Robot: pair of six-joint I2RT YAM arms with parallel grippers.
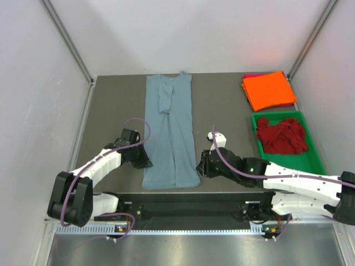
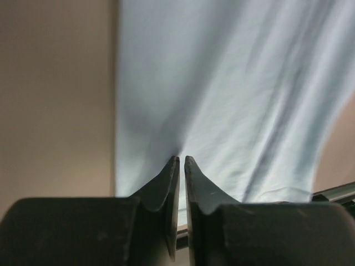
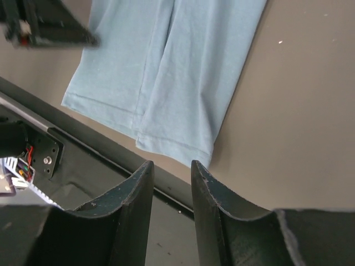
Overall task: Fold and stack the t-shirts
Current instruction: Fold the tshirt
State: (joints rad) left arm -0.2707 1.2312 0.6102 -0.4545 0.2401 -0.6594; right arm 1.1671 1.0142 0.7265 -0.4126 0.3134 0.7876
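Observation:
A dusty blue-grey t-shirt (image 1: pixel 169 133) lies on the dark table, folded lengthwise into a long strip with its hem toward the arms. My left gripper (image 1: pixel 145 160) sits at its left edge near the hem. In the left wrist view the jaws (image 2: pixel 182 158) stand almost together, and the blue cloth (image 2: pixel 233 100) puckers at their tips. My right gripper (image 1: pixel 201 166) is open and empty, just off the hem's right corner (image 3: pixel 166 72), above the table. A folded orange t-shirt (image 1: pixel 269 90) lies on a magenta-pink one (image 1: pixel 252 75). A dark red t-shirt (image 1: pixel 282 136) is crumpled.
The dark red shirt lies in a green tray (image 1: pixel 316 160) at the right, below the folded stack. White walls close in the table on both sides and at the back. A black rail (image 3: pixel 83 149) runs along the near edge.

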